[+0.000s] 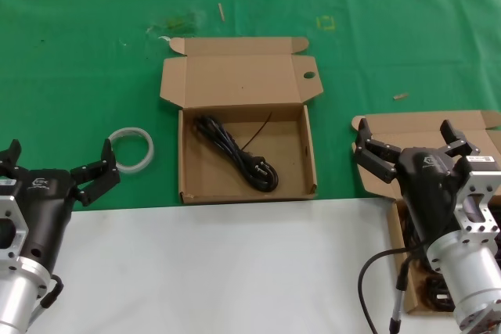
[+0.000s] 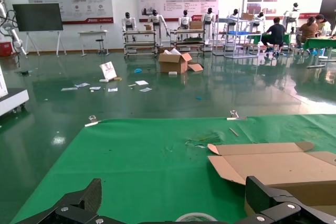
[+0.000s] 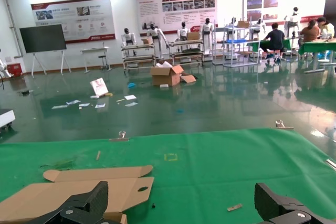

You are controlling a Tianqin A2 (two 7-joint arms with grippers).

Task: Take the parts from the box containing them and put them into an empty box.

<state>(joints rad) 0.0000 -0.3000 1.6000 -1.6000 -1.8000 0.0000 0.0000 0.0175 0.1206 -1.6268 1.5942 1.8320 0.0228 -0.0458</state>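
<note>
A: Which step is in hand?

B: A fetch, I judge; the right gripper [image 1: 409, 147] hovers with fingers spread and empty above the box containing them [image 1: 415, 132] at the table's right edge, while the left gripper [image 1: 56, 170] waits, fingers likewise apart and empty, low on the left.

A: And the next move?

B: Probably a drop into that box to close on 1 of the parts [image 1: 433, 291]; the arm hides most of them, so the count is unclear.

A: The containers, largest first?

B: The green table cover [image 1: 78, 52] carries one, the white surface the other; the open box [image 1: 308, 185] sits centre, lid back, hole in its flap; it already holds 1 power cord [image 1: 235, 152] lying diagonally; a tape ring [image 1: 130, 149] lies just beside it, untouched.
</note>
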